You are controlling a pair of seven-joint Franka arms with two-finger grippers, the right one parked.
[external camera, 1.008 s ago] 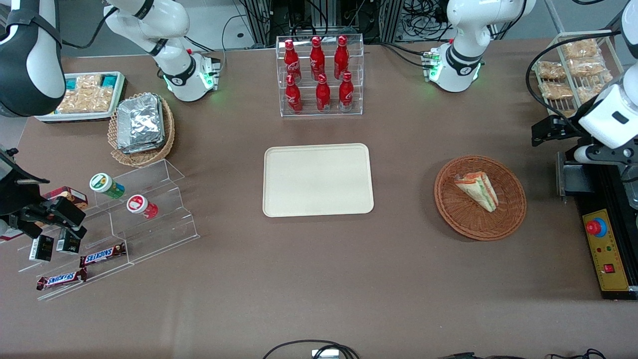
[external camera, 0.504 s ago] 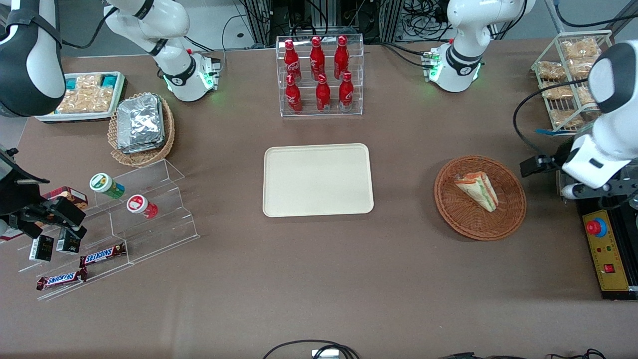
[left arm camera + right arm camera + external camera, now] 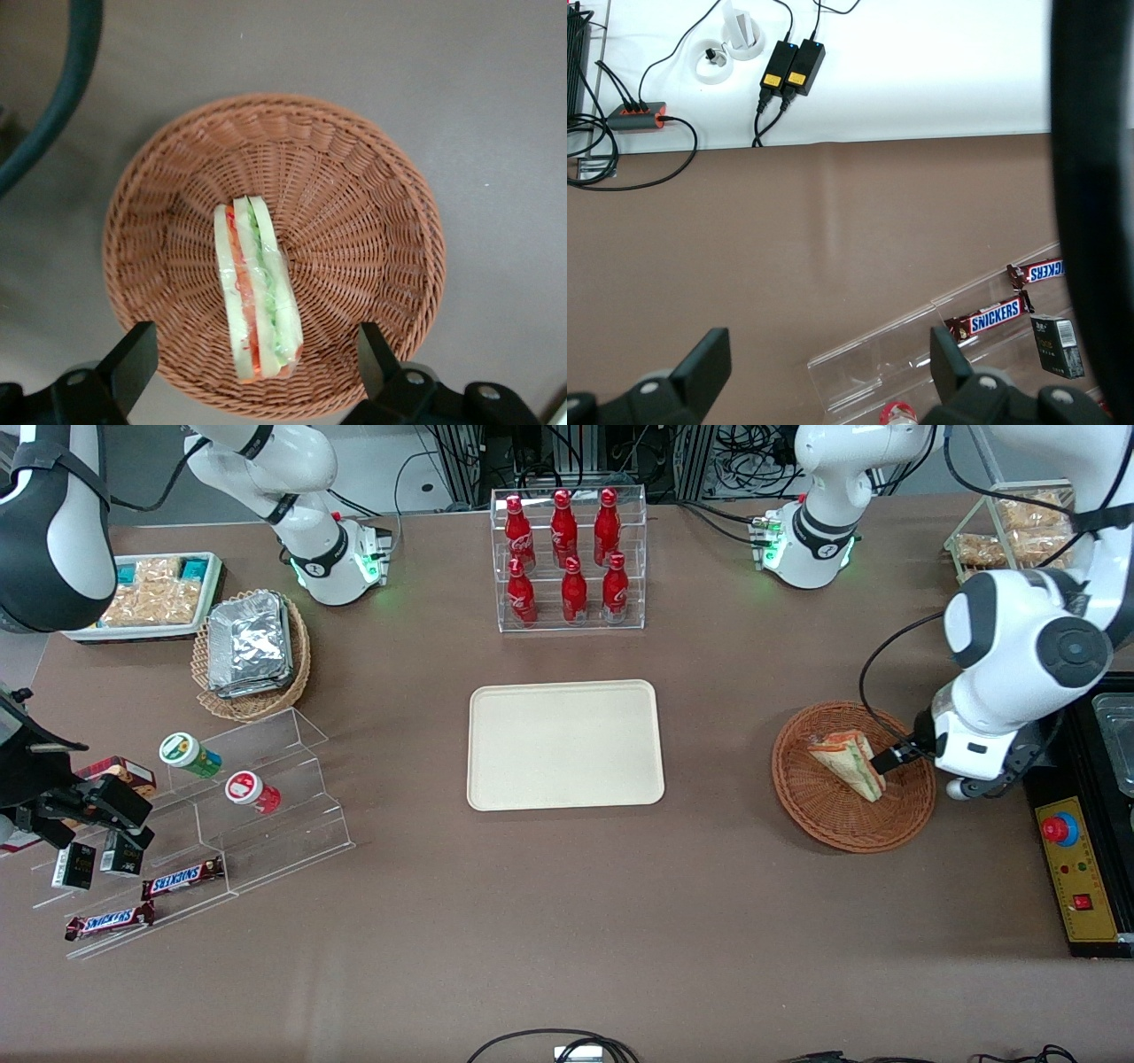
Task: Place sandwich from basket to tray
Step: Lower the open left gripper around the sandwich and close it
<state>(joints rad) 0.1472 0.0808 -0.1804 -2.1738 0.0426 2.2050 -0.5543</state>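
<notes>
The sandwich [image 3: 849, 762], a triangular wedge in clear wrap, lies in the round reddish-brown basket [image 3: 824, 824]. My left gripper [image 3: 932, 766] hangs above the basket's rim, on the working arm's side of the sandwich. In the left wrist view the gripper [image 3: 255, 350] is open, its two dark fingers [image 3: 133, 359] spread wide apart above the basket [image 3: 372, 221], with one end of the sandwich [image 3: 255, 292] showing between them lower down. Nothing is held. The cream tray [image 3: 565, 744] lies bare at the table's middle.
A clear rack of red bottles [image 3: 569, 558] stands farther from the front camera than the tray. A black control box with a red button [image 3: 1076, 868] sits beside the basket. A wire rack of snacks [image 3: 1019, 531] is close to the working arm.
The left arm has swung in from the working arm's end of the table and come over the basket. The sandwich, basket and tray have not moved.
</notes>
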